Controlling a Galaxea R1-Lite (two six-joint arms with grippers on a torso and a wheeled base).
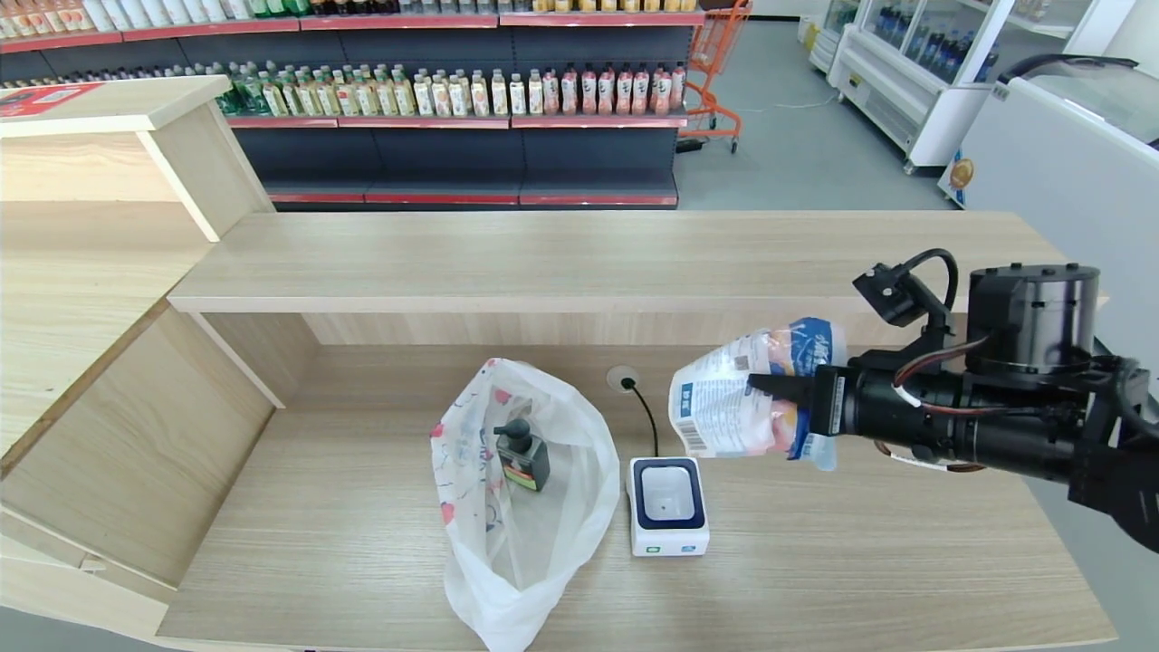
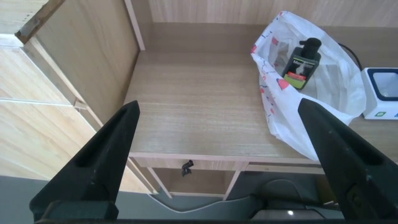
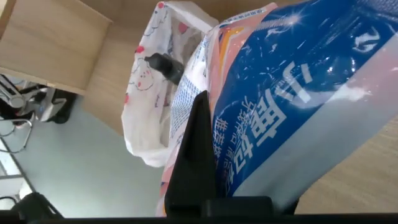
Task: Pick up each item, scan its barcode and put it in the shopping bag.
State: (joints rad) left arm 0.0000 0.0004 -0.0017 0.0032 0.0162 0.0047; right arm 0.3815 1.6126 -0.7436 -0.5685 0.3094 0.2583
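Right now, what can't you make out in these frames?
- Right gripper, far finger: head view, behind the food packet.
- Shopping bag, bottom: head view, cut off by the frame edge.
- Barcode scanner: left wrist view, cut off by the frame edge.
- Pump bottle, label: head view, too small.

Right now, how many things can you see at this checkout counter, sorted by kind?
shopping bag: 1
pump bottle, inside the bag: 1
barcode scanner: 1
food packet, held above the counter in the right pincer: 1
Total: 4
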